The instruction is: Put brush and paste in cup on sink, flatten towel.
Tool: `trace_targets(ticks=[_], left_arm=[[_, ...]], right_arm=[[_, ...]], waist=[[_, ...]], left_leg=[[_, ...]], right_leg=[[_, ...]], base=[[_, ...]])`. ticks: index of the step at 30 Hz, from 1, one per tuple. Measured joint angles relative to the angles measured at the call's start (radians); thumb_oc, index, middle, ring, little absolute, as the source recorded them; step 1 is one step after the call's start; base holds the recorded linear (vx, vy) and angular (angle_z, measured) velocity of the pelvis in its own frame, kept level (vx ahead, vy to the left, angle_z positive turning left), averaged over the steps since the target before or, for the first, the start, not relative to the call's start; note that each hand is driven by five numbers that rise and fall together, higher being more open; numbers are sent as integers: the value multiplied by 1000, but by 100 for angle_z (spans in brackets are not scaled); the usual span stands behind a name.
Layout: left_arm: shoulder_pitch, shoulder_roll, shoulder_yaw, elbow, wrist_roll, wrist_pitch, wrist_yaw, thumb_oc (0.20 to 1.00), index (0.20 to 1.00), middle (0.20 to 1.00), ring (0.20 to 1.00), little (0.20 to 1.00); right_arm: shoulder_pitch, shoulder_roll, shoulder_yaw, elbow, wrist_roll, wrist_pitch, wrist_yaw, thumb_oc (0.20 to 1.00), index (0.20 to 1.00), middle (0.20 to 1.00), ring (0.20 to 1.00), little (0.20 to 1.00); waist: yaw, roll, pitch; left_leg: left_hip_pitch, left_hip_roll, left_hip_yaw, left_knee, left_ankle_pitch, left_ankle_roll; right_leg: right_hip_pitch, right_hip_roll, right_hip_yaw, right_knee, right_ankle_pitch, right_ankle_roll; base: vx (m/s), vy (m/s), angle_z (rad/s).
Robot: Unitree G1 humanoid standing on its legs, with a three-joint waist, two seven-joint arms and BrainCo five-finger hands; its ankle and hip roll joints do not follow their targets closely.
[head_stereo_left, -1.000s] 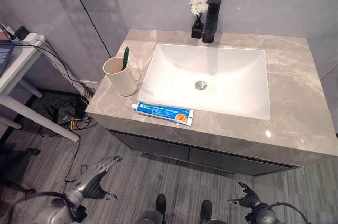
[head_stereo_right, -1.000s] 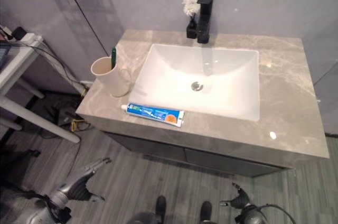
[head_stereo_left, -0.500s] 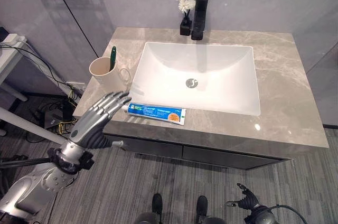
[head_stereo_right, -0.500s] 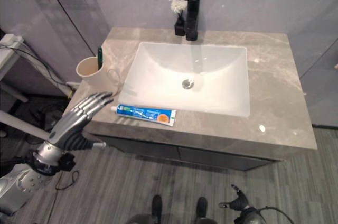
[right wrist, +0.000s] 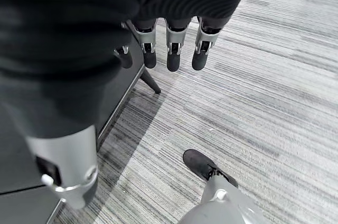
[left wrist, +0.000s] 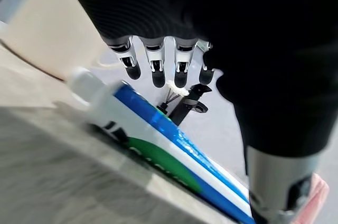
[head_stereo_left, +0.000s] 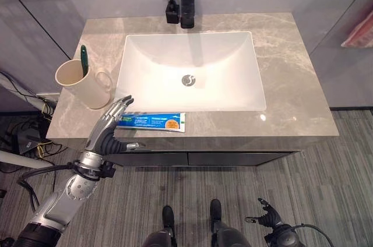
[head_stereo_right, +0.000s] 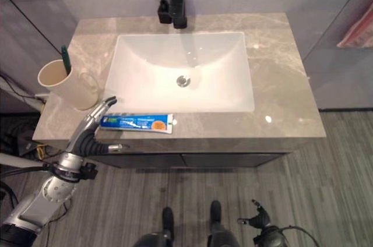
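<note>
Left hand (head_stereo_left: 109, 131), fingers wide, reaches toothpaste tube (head_stereo_left: 152, 122), apparently not touching.

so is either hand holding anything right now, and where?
Nothing held. Left hand is open at the toothpaste's cap end; right hand hangs open by the floor.

The towel (head_stereo_left: 360, 30) is cut off at the picture's edge.

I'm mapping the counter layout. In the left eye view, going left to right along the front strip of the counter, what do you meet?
Cup with a toothbrush in it → left robot hand → toothpaste tube, then bare counter.
</note>
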Motion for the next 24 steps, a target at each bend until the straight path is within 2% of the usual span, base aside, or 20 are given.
trace_targets(ticks=[13,17,20,24], left_arm=[[-8,1,1,43,2,21,0,1000,1000,1000,1000,1000],[-21,0,1,59,9,35,-2,1000,1000,1000,1000,1000],[7,-44,16,54,-27,52,-30,1000,1000,1000,1000,1000],[12,-43,11,42,-66,66,-66,1000,1000,1000,1000,1000]], right_arm=[[-15,0,0,-6,1,0,-1,1000,1000,1000,1000,1000],[-15,4,-42,-7,19,0,-1,1000,1000,1000,1000,1000],[-18,10,-62,-8,51,0,-1,1000,1000,1000,1000,1000],[-17,10,-62,-14,63,0,1,1000,1000,1000,1000,1000]], waist=[[-4,10,-1],[-5,21,-3],[-6,31,-8],[-6,41,-14]], left_leg=[[-29,-1,4,0,1,1],[-31,-2,1,0,1,1],[-31,-2,1,0,1,1],[-32,-2,1,0,1,1]], right_leg=[[-32,0,11,0,6,-3],[-33,0,10,0,6,-3],[-34,0,11,0,5,-3],[-35,0,11,0,5,-3]], base=[[0,13,-1],[0,0,0],[0,0,0],[0,0,0]])
